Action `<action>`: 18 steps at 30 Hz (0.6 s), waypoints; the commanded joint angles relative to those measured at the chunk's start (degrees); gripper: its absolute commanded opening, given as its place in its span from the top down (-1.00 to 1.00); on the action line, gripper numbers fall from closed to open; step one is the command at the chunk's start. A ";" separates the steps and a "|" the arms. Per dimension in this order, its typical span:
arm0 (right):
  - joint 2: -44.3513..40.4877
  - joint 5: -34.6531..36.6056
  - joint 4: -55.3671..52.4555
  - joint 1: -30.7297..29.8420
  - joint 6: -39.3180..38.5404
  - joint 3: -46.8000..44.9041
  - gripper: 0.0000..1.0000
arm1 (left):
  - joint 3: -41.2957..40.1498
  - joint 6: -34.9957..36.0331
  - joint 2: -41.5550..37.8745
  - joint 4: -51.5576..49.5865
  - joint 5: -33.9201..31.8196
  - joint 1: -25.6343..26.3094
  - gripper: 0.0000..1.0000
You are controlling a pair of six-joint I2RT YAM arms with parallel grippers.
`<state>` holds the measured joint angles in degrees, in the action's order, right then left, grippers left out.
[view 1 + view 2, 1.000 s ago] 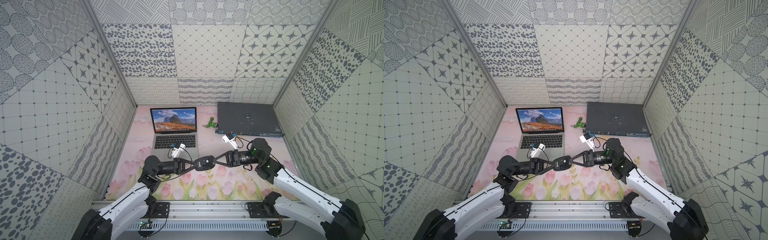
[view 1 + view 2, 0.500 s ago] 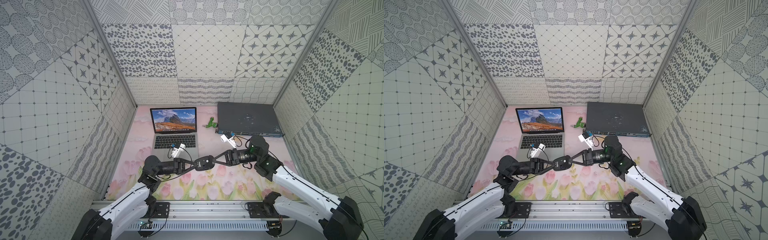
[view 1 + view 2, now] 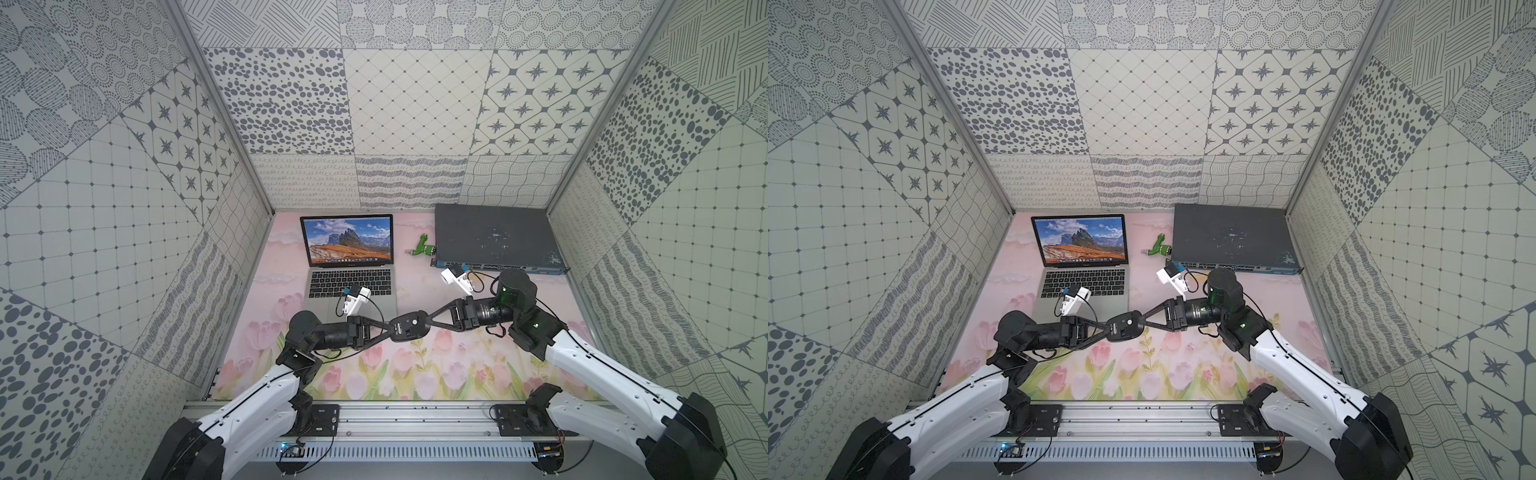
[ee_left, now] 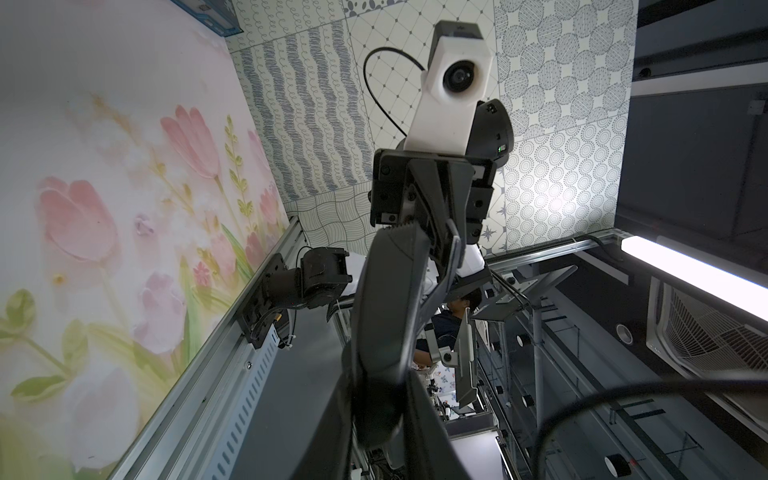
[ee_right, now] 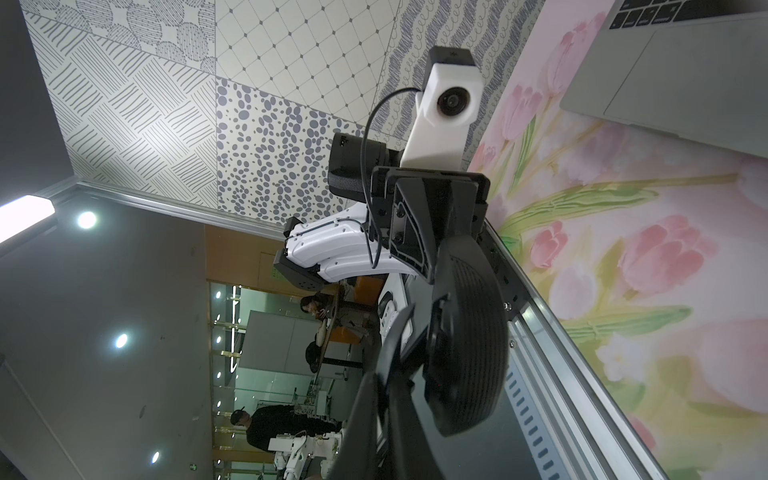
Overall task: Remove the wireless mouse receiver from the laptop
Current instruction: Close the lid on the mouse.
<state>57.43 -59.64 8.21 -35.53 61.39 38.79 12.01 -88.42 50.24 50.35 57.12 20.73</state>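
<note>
A black oval mouse hangs in the air above the flowered mat, in front of the laptop in both top views. My left gripper is shut on its left end, and in the left wrist view the mouse sits between the fingers. My right gripper has its jaws shut, tips against the mouse's right end; the mouse lies beside them. The open silver laptop shows a mountain wallpaper. The wireless mouse receiver is hidden; I cannot tell what the right jaws pinch.
A flat dark grey network switch lies at the back right. A green-and-white plug-like object rests between it and the laptop. Patterned walls close in three sides. The metal rail runs along the front.
The right arm's wrist joint has shifted slightly toward the back left. Both grippers and the mouse stay in the same place.
</note>
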 commanded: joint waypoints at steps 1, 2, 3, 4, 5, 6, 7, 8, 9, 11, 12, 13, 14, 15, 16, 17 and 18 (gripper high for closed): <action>-0.02 2.71 -1.61 0.62 -0.22 1.28 0.95 | -0.14 1.85 -0.09 4.25 2.09 -0.24 0.92; -0.16 2.84 -1.66 0.59 -0.06 1.29 0.95 | -0.15 1.93 -0.13 4.03 2.05 -0.25 0.92; -0.33 2.80 -1.82 0.51 -0.12 1.29 0.95 | -0.22 2.00 -0.12 4.03 2.03 -0.25 0.92; -0.38 2.82 -1.98 0.59 -0.22 1.29 0.95 | -0.23 2.09 -0.09 4.03 2.03 -0.25 0.92; -0.34 2.85 -2.17 0.56 -0.23 1.29 0.95 | -0.23 2.08 -0.09 4.01 1.95 -0.25 0.92; -0.32 2.88 -2.33 0.55 -0.19 1.29 0.95 | -0.19 2.15 -0.07 3.99 2.00 -0.25 0.92; -0.30 3.00 -2.42 0.58 -0.02 1.29 0.95 | -0.19 2.21 0.01 4.05 1.99 -0.25 0.92; -0.22 3.08 -2.41 0.62 0.04 1.29 0.95 | -0.17 2.21 -0.01 4.06 2.02 -0.25 0.92; -0.24 3.18 -2.47 0.56 0.01 1.29 0.95 | -0.18 2.13 0.01 4.00 2.03 -0.25 0.92; -0.21 3.21 -2.73 0.61 0.01 1.42 0.95 | -0.26 2.15 -0.10 4.06 2.11 -0.25 0.92; -0.17 3.17 -2.86 0.71 -0.03 1.53 0.95 | -0.24 2.20 -0.14 3.95 2.13 -0.25 0.92; -0.24 3.16 -3.18 0.69 -0.22 1.67 0.95 | -0.26 2.16 -0.15 3.87 2.16 -0.25 0.92; -0.36 3.28 -3.50 0.68 -0.45 1.85 0.95 | -0.24 2.20 -0.17 3.89 2.15 -0.25 0.92; -0.38 3.36 -3.99 0.67 -0.73 2.02 0.95 | -0.28 2.18 -0.14 3.89 2.05 -0.25 0.93; -0.37 3.42 -4.63 0.68 -1.10 2.26 0.95 | -0.24 2.18 -0.22 3.95 2.03 -0.25 0.93; -0.37 3.47 -5.28 0.65 -1.50 2.45 0.95 | -0.17 2.13 -0.17 3.94 1.98 -0.25 0.93; -0.38 3.43 -5.79 0.65 -1.89 2.51 0.94 | -0.15 2.15 -0.16 3.97 1.98 -0.25 0.93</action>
<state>57.36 -58.50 4.86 -35.48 61.23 39.70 12.01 -88.01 50.35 49.12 57.08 20.71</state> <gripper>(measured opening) 0.091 0.222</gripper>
